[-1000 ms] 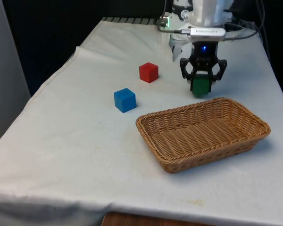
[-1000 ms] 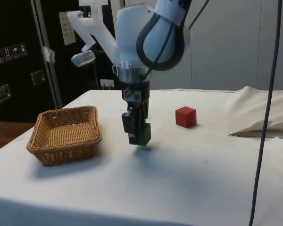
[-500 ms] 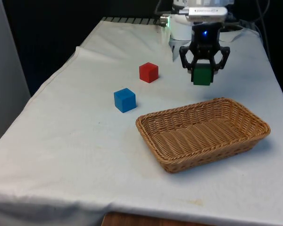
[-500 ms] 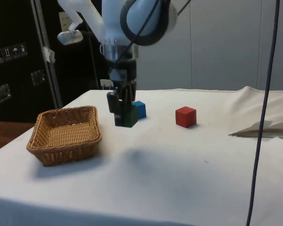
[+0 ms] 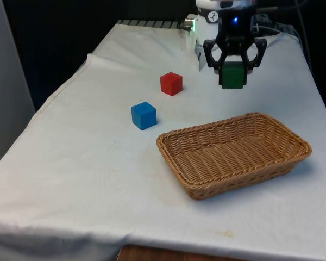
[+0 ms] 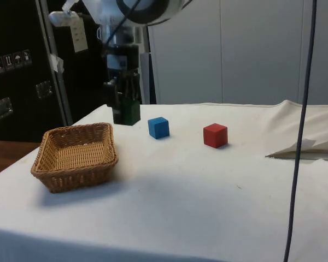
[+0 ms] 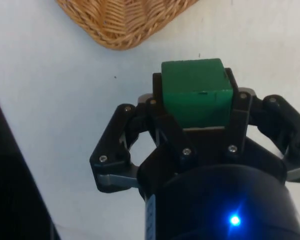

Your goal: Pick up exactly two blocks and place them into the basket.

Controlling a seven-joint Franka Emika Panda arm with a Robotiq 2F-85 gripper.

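Observation:
My gripper (image 5: 233,69) is shut on a green block (image 5: 233,76), held in the air well above the cloth, behind the basket's far rim. In the side view the green block (image 6: 126,112) hangs to the right of the basket in the gripper (image 6: 124,106). The wrist view has the green block (image 7: 196,92) clamped between the two fingers, with a corner of the basket (image 7: 122,20) beyond it. The wicker basket (image 5: 293,142) lies empty at the front view's right. A blue block (image 5: 144,115) and a red block (image 5: 171,84) rest on the cloth left of it.
The blue block (image 6: 158,127) and red block (image 6: 215,135) stand apart on the cloth in the side view, right of the basket (image 6: 49,161). A fold of cloth (image 6: 306,148) rises at that view's right edge.
The gripper lifted the green block off the cloth and carried it upward and towards the basket's far side. The blue and red blocks and the basket stayed put.

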